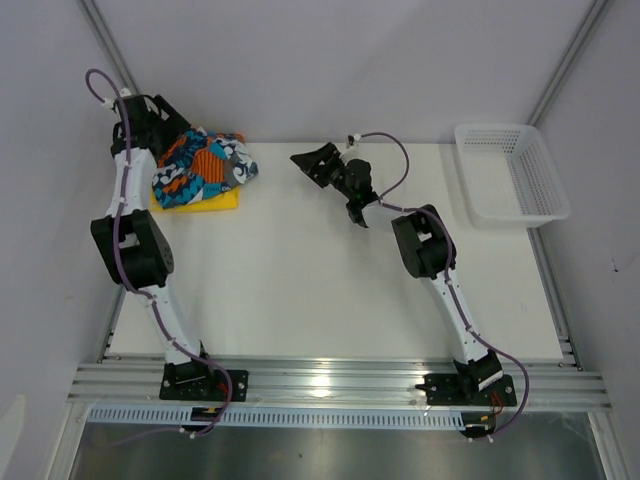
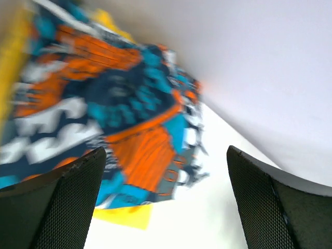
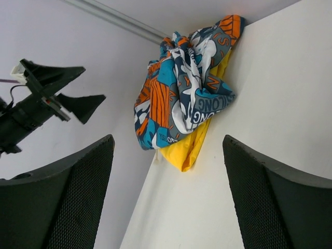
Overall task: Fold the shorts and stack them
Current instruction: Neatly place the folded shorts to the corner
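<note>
The printed teal, orange, black and white shorts [image 1: 205,163] lie crumpled on top of the yellow shorts [image 1: 212,201] at the far left of the table. My left gripper [image 1: 168,116] is open and empty, just above and behind the pile. In the left wrist view the printed shorts [image 2: 104,104] and a yellow corner [image 2: 124,215] lie below the open gripper [image 2: 166,207]. My right gripper [image 1: 315,163] is open and empty, at mid table right of the pile. The right wrist view shows the printed shorts [image 3: 187,78], the yellow shorts [image 3: 189,148] and my left gripper [image 3: 75,88].
A white mesh basket [image 1: 545,205] stands at the far right of the white table [image 1: 320,280]. Grey walls close in behind and at both sides. The pile lies close to the back left wall.
</note>
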{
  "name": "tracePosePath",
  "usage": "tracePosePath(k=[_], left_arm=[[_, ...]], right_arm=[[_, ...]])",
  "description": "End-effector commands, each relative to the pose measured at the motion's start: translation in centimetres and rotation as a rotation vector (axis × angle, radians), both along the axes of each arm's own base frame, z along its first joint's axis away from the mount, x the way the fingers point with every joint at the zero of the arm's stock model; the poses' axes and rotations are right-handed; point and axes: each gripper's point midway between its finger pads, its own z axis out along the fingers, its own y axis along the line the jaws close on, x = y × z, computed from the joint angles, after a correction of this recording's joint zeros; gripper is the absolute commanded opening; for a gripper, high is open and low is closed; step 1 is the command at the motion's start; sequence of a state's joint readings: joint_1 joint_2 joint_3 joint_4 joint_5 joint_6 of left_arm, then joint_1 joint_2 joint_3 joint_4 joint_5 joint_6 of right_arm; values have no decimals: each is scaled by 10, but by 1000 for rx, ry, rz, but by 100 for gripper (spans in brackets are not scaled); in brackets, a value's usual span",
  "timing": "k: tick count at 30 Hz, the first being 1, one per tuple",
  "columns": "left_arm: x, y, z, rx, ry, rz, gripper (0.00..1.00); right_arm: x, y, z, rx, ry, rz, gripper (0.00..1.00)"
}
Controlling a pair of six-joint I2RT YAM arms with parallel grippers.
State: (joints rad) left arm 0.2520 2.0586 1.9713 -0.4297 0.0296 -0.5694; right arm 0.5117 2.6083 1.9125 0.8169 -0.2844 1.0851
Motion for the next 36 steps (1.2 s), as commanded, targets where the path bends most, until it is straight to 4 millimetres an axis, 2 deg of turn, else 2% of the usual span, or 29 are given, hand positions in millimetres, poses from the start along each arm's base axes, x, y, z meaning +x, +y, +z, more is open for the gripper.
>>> tracePosePath(k=[1, 3, 4, 5, 8, 9, 11, 12, 14, 15, 17, 18, 20, 21, 24, 25, 26, 27, 28, 29, 30, 31, 32, 33, 34, 35, 36], left_arm=[[21, -52, 16, -164, -156, -169, 99], [29, -59, 1, -193, -151, -176, 99], [36, -59, 3, -200, -189, -182, 99], [42, -62, -11, -259, -192, -190, 99], [58, -62, -26, -388, -279, -219, 99], [64, -60, -50, -412, -261, -210, 99], [74, -53, -64, -414, -268, -178, 99], [77, -49, -84, -419, -244, -159, 99], [79, -45, -96, -433, -244, -132, 99], [80, -41, -110, -446, -229, -109, 99], [82, -38, -116, -468, -231, -99, 99], [83, -41, -130, -482, -212, -101, 99], [85, -42, -129, -484, -227, -115, 99], [85, -45, -127, -485, -234, -132, 99], [84, -54, -97, -429, -289, -184, 99], [82, -58, -73, -374, -328, -226, 99], [81, -66, -60, -343, -345, -254, 99], [76, -71, -59, -321, -325, -261, 99], [71, -72, -30, -257, -364, -276, 99], [67, -78, -17, -235, -379, -288, 99], [57, -82, -26, -224, -352, -286, 99], [53, -81, -16, -182, -363, -276, 99], [39, -85, 6, -158, -389, -276, 99], [32, -86, 16, -139, -399, -273, 99], [20, -87, 3, -133, -366, -265, 99], [12, -87, 12, -120, -376, -258, 99], [-2, -90, 42, -104, -421, -263, 99]], right_arm=[[-13, -5, 58, 61, -125, 69, 86], [-16, -7, 57, 68, -126, 91, 84], [-18, -8, 59, 75, -136, 98, 84], [-17, -10, 59, 78, -137, 102, 84], [-21, -14, 58, 98, -140, 127, 83], [-23, -16, 58, 105, -147, 137, 82], [-23, -19, 58, 121, -140, 140, 82], [-26, -21, 59, 127, -147, 141, 82], [-27, -24, 58, 134, -138, 137, 84], [-30, -24, 54, 133, -133, 139, 85], [-32, -25, 55, 137, -137, 138, 85], [-34, -26, 57, 148, -148, 140, 85], [-36, -27, 54, 161, -140, 152, 85], [-37, -26, 55, 162, -147, 160, 85], [-39, -27, 60, 147, -157, 173, 88], [-39, -28, 62, 141, -163, 175, 88], [-41, -29, 70, 129, -184, 178, 90], [-40, -29, 69, 113, -171, 179, 91], [-40, -32, 73, 99, -178, 179, 91], [-44, -34, 83, 89, -193, 180, 96], [-43, -35, 84, 64, -188, 167, 97], [-44, -35, 87, 50, -189, 162, 99], [-47, -36, 98, 35, -189, 163, 99], [-50, -36, 103, 12, -207, 166, 99], [-51, -37, 108, -3, -208, 165, 99], [-54, -37, 114, -19, -216, 166, 99], [-61, -39, 125, -43, -211, 169, 99]])
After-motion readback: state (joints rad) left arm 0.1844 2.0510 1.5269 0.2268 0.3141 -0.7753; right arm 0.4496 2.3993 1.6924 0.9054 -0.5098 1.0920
